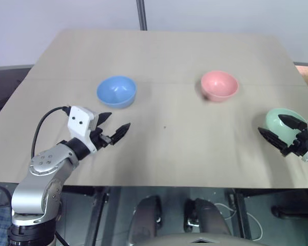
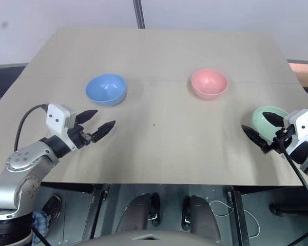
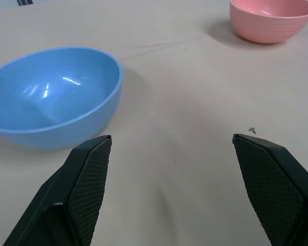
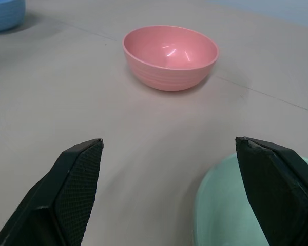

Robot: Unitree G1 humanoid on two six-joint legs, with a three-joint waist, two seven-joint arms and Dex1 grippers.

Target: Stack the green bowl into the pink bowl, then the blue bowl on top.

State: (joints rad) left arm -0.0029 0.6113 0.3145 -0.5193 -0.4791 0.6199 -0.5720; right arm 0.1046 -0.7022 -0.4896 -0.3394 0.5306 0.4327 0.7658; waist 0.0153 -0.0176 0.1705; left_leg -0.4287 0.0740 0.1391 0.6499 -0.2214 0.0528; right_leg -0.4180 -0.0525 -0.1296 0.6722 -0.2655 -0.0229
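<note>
The green bowl (image 2: 267,120) sits near the counter's (image 2: 159,61) right edge. The right gripper (image 2: 263,129) hovers beside it, jaws wide and empty. It should pinch the rim gently, then lift straight up.

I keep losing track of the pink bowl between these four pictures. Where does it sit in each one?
Left eye view: pink bowl, right of centre, far half of the table.
Right eye view: pink bowl, right of centre again.
Left wrist view: pink bowl, far corner, cut off by the edge.
Right wrist view: pink bowl, whole, ahead of the fingers.
Shared landmark: the blue bowl.
</note>
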